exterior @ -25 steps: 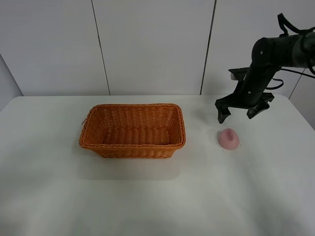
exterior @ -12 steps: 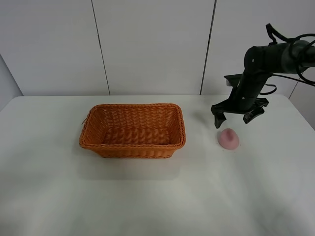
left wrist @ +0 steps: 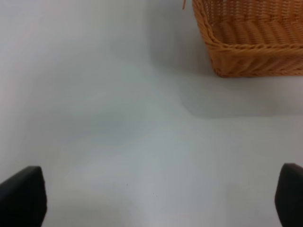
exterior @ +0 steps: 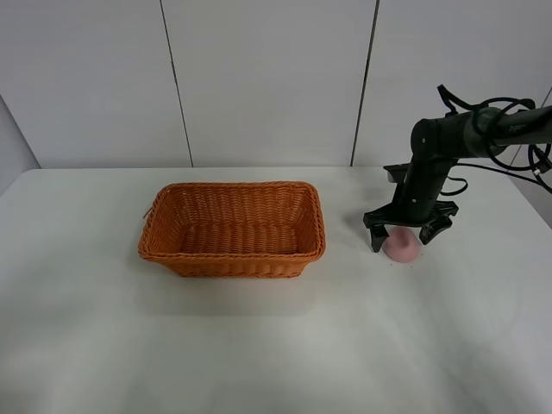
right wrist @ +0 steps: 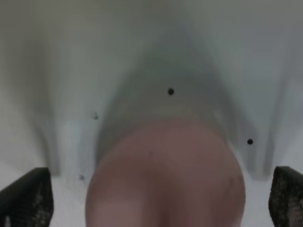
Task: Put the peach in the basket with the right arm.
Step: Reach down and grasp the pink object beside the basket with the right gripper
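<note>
The pale pink peach [exterior: 402, 246] rests on the white table [exterior: 276, 345], right of the orange-brown wicker basket [exterior: 233, 228]. The right arm [exterior: 431, 164] reaches down over it, and my right gripper [exterior: 403, 235] is open with one finger on each side of the fruit. Up close in the right wrist view, the peach [right wrist: 165, 175] fills the space between the two dark fingertips [right wrist: 26, 198]. My left gripper [left wrist: 151, 198] is open above bare table, with a corner of the basket [left wrist: 251, 38] ahead of it.
White wall panels [exterior: 267, 78] stand behind the table. The basket holds nothing. A few small dark specks [right wrist: 171, 91] dot the table near the peach.
The right arm has come down and slightly left, bringing its open gripper from above and behind the peach to straddle it. The peach and basket have stayed put.
</note>
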Action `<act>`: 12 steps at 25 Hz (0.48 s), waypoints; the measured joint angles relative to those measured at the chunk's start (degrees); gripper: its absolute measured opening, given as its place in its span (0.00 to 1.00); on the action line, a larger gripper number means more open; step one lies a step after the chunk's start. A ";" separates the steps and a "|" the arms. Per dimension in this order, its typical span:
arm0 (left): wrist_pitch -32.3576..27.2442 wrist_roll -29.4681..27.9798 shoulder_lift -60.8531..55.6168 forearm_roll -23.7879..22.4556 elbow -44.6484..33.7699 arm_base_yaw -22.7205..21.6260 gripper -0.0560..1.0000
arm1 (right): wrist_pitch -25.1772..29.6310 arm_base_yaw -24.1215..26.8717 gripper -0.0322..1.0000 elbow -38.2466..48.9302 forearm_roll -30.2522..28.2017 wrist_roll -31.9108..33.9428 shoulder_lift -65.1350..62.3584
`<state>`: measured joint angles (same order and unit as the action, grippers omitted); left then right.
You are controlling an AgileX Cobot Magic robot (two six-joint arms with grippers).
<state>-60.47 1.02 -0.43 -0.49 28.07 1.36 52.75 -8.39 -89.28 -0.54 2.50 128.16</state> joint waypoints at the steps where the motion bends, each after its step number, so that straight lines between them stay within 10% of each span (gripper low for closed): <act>1: 0.00 0.00 0.00 0.00 0.00 0.00 0.99 | -0.05 0.00 0.69 0.00 0.00 0.05 0.00; 8: 0.00 0.00 0.00 0.00 0.00 0.00 0.99 | 0.44 0.00 0.11 -0.19 -0.28 0.05 -0.07; 12: 0.00 0.00 0.00 0.00 0.00 0.00 0.99 | 1.21 0.00 0.03 -0.46 -0.61 0.05 -1.42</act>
<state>-60.47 1.02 -0.43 -0.49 28.07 1.36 53.96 -8.39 -89.74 -1.15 2.55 126.73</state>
